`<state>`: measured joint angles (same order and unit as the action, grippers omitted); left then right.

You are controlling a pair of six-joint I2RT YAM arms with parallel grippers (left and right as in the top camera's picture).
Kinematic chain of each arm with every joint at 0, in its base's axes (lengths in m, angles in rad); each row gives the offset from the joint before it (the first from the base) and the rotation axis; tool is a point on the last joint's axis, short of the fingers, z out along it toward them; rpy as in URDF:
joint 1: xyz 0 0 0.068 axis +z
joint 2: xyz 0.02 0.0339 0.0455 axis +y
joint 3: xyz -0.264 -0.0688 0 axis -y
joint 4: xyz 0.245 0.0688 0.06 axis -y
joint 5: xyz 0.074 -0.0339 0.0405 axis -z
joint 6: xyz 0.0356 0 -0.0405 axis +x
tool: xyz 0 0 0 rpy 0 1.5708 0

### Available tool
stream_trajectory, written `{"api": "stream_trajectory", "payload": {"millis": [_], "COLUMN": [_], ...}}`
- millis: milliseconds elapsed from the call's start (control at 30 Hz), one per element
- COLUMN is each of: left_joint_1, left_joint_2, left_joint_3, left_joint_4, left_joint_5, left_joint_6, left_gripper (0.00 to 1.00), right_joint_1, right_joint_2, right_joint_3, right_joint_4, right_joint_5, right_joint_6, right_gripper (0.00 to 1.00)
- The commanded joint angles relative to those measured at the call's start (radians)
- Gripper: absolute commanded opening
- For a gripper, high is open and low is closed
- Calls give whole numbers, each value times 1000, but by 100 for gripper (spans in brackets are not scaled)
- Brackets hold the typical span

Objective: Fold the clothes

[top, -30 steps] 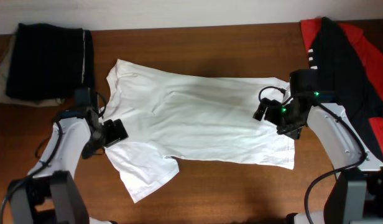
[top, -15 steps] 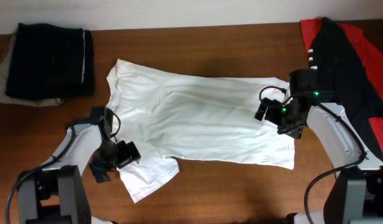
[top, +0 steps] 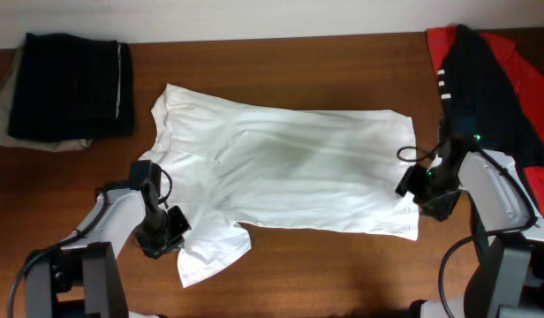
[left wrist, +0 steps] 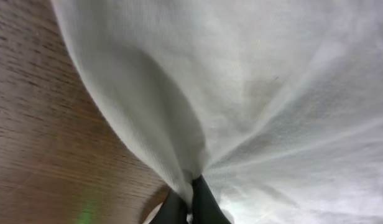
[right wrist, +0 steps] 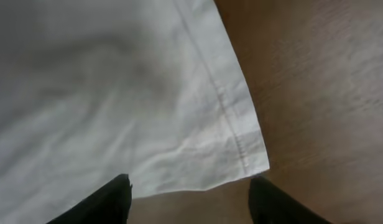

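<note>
Shows the white T-shirt spread flat mid-table, long axis left to right, collar end left, hem right. Left gripper clenched on a pinch of the near sleeve at the shirt's left edge. Right gripper closing, still in the air above the near hem corner. Bare wooden table along the near side. Black-and-red garment heaped far right, dark folded garment far left.
</note>
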<state>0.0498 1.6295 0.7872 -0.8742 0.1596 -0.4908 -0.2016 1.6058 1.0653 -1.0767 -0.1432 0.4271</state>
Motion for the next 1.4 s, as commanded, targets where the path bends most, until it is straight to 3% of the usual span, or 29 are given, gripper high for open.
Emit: {"api": "stream_trajectory", "payload": {"millis": [0,167,300,333,367,433,533,700,1100,1200,1367], "left_joint_1": [-2,-2,-2,-2,-2,-2,-2,-2,-2,-4,-3], "left_joint_2": [42,42,42,42,42,42,42,36,53,151,273], "left_joint_3": [-42,-42,-42,-42,-42,-41,-16,229,265,265,265], "left_joint_4": [46,71,72,72,72,74,68,64,760,921,1107], "left_joint_5": [32,62,62,62,62,62,63,59,15,-7,-54], "left_joint_6": [5,5,6,5,5,6,13,13,12,12,13], "left_gripper": [2,2,2,2,1,1,1,1,1,1,1], "right_joint_1": [-1,-2,-2,-2,-2,-2,-2,-2,18,72,71], "right_joint_2": [3,3,3,3,3,3,3,3,36,138,155], "right_joint_3": [-92,-225,-296,-311,-312,-312,-286,-100,-98,-98,-98], "right_joint_4": [34,146,252,269,275,281,287,305,732,923,1010], "right_joint_5": [-6,-3,-3,-2,-2,-2,-1,-50,-59,-58,23], "right_joint_6": [-21,50,88,100,111,127,140,164,244,244,240], "right_gripper": [60,57,42,27,23,4,4,4,4,4,4]}}
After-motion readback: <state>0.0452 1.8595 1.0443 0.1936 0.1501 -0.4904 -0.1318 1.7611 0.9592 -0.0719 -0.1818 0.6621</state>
